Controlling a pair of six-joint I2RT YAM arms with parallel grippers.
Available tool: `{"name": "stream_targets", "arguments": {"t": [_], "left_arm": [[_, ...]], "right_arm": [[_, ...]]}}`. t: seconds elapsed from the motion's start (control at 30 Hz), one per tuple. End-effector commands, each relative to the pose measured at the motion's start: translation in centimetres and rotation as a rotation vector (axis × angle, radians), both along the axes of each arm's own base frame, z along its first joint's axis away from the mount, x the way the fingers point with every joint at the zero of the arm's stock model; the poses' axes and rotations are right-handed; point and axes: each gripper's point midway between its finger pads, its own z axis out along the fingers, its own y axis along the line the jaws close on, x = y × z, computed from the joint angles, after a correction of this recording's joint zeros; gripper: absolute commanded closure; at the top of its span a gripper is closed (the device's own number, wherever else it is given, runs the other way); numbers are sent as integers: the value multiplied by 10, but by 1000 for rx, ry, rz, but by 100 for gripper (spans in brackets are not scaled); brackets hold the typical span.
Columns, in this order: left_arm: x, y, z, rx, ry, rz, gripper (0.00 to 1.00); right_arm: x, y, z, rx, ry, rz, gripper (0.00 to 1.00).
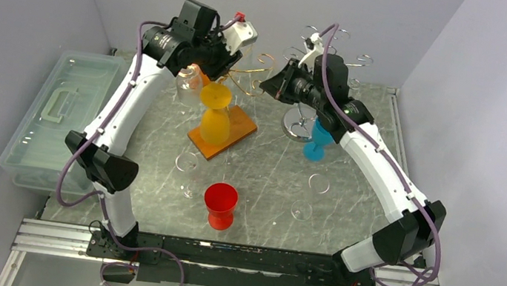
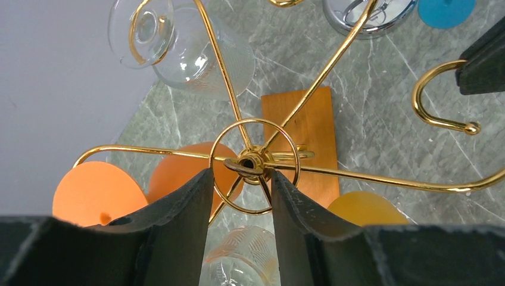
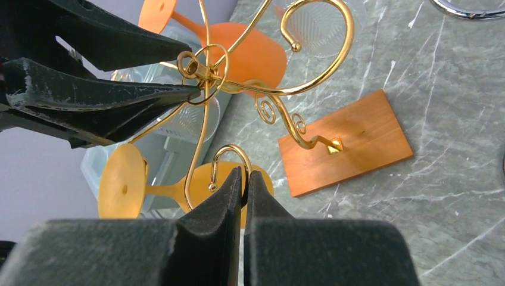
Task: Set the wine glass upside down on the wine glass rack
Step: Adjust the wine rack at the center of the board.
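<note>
Right wrist view: my right gripper (image 3: 243,176) is pinched tight on a hook (image 3: 228,149) of the wine glass rack (image 3: 351,140). My left gripper (image 2: 241,179) straddles its hub (image 2: 250,162), half open, clamping nothing. The red wine glass (image 1: 220,202) stands upright by the table's (image 1: 269,171) near edge, well in front of both.

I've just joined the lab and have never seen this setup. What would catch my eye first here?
Both arms meet at the gold rack on its wooden base, mid-table. The left gripper straddles its top hub with jaws apart, and the right gripper is shut on one hook. An orange glass and a yellow glass hang from it, and a red glass stands nearer the arm bases.
</note>
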Motion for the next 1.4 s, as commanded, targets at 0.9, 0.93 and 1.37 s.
{"name": "stream_targets", "arguments": {"t": [0.9,0.93,1.37], "left_arm": [[32,-12,-3,22,-65,-14,62],[31,-11,-4,25,-63,-15,62],[16,-6,2,24,-61,-24,63]], "right_arm": [[-56,49,-61,53,82,-27,100],[-58,48,-63,59,89,-32,100],[-58,20,-21,-12,12,-48,64]]}}
